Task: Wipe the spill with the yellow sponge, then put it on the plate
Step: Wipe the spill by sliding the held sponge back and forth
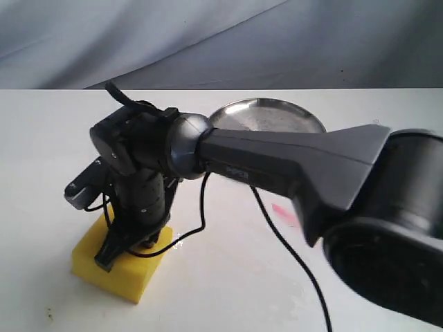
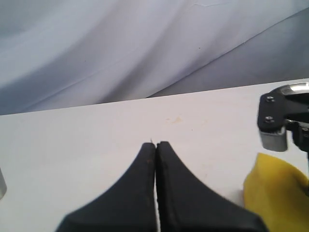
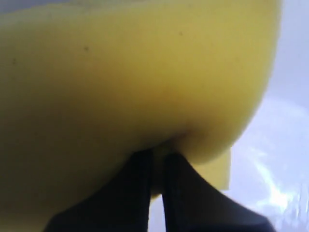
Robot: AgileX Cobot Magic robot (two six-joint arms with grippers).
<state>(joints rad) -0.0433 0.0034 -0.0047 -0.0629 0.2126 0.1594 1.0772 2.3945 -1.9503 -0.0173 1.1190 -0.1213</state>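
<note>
The yellow sponge (image 1: 121, 266) lies flat on the white table at the front left; it also shows in the left wrist view (image 2: 275, 193) and fills the right wrist view (image 3: 120, 82). My right gripper (image 1: 131, 249) reaches across from the right and presses down into it, its fingers pinching a fold of foam (image 3: 157, 154). The silver plate (image 1: 266, 114) sits at the back, empty, well apart from the sponge. No tan puddle of the spill shows; only a wet sheen (image 3: 275, 193) lies beside the sponge. My left gripper (image 2: 155, 144) hovers shut and empty, off to the sponge's side.
A pink-red streak (image 1: 284, 214) marks the table right of the sponge. A black cable (image 1: 291, 256) trails from the right arm over the table toward the front edge. A grey cloth backdrop (image 1: 208, 34) hangs behind the table.
</note>
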